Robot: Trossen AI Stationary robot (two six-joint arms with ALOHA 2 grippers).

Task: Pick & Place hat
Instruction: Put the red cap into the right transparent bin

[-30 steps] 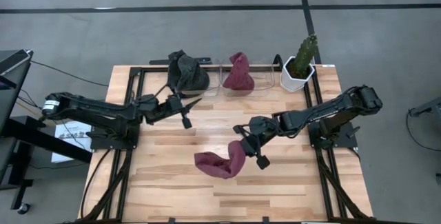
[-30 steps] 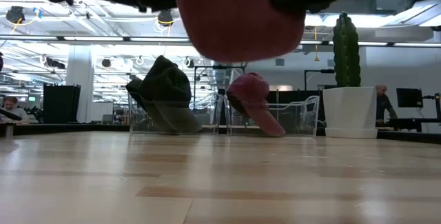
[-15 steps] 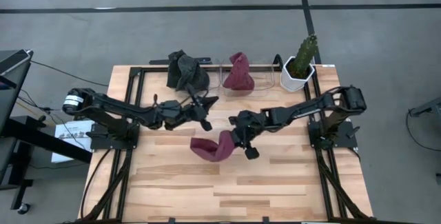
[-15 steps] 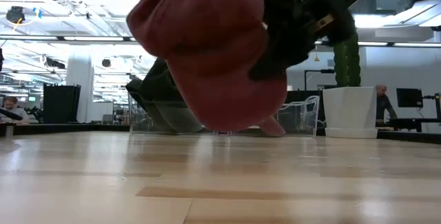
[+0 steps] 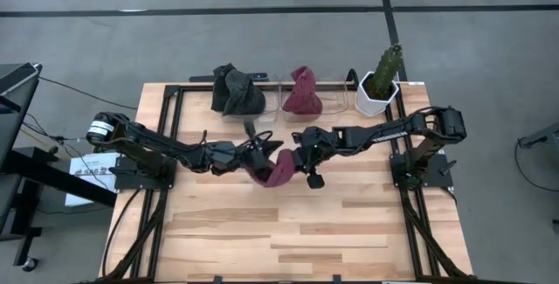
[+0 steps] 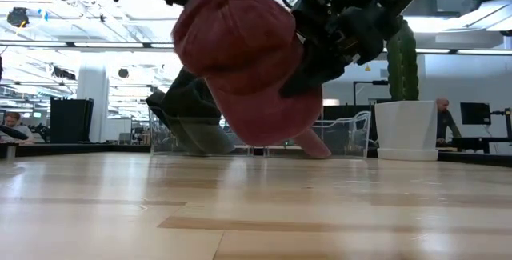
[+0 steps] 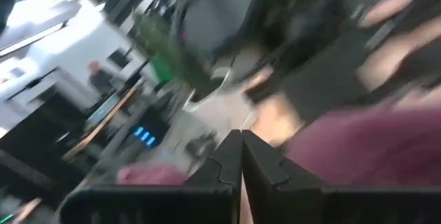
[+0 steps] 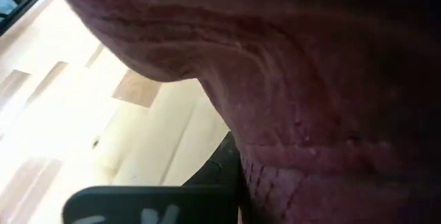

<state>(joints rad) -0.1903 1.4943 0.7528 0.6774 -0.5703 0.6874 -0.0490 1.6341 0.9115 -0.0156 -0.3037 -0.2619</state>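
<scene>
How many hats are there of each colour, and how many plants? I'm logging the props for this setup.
Maroon hats: 2, one held up between both arms, one in the clear bin at the back of the table
Dark hats: 1, beside that bin
Potted cacti: 1, in a white pot
Total: 4

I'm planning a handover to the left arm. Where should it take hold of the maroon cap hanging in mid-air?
Probably the free edge of the maroon cap facing the left hand, approached from the left. The right hand already pinches the opposite side, and the soft fabric sags between them, clear of the table.
</scene>
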